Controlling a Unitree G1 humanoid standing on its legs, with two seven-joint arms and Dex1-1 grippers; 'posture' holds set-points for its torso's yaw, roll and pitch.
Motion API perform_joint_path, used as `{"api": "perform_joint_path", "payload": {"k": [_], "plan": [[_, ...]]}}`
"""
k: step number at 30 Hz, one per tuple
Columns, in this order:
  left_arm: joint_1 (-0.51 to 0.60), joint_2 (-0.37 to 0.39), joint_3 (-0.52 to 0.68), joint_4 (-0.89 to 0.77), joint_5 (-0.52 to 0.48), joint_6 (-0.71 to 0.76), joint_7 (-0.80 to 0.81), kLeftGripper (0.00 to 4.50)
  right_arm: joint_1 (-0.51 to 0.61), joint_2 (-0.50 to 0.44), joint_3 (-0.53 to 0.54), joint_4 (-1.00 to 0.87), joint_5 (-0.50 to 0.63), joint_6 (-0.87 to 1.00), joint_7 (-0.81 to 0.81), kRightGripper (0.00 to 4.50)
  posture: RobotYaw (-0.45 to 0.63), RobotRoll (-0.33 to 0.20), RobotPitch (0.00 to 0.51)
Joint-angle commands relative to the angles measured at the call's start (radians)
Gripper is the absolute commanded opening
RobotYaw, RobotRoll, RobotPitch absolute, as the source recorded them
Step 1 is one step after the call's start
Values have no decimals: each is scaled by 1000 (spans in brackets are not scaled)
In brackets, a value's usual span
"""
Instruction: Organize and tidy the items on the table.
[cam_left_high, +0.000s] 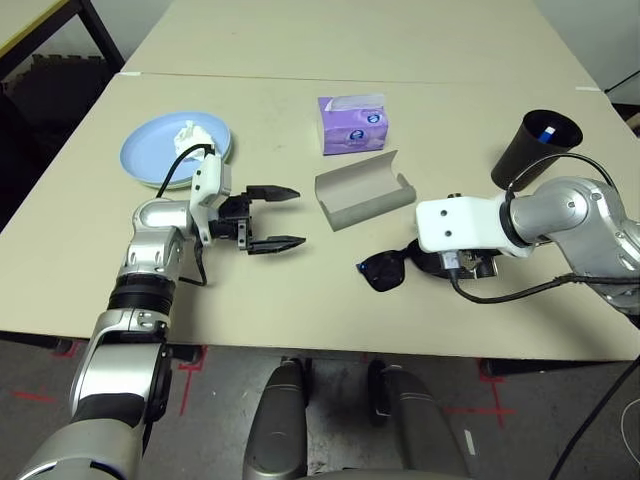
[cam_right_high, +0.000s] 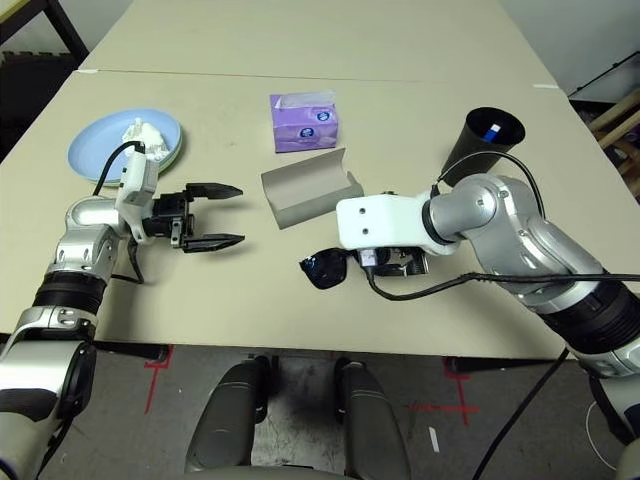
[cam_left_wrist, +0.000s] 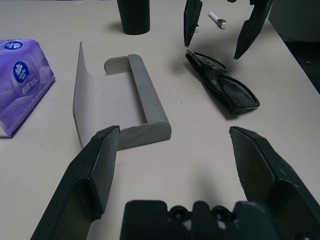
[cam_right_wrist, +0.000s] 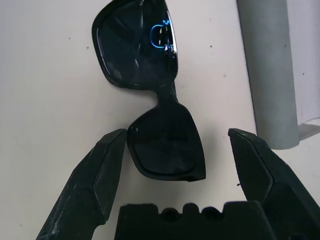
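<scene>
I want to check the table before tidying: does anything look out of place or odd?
Yes. A crumpled tissue lies on the stacked plates, and the black sunglasses lie loose on the table beside the glasses case, which stands open and empty.

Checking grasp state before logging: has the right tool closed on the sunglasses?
No, the right tool stands open, its fingers on either side of one lens of the sunglasses, which lie flat on the table.
</scene>
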Motion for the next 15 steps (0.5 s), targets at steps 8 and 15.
{"api": "perform_joint_path", "payload": {"k": [8,15], "plan": [[22,-16,-19,-23,1,-21,2,4475,-121,74,93,-14,-76,114,115,4500,170,0,229],[26,-22,-23,-32,1,-22,11,4475,-196,109,159,35,-123,142,163,4500,182,0,230]]}}
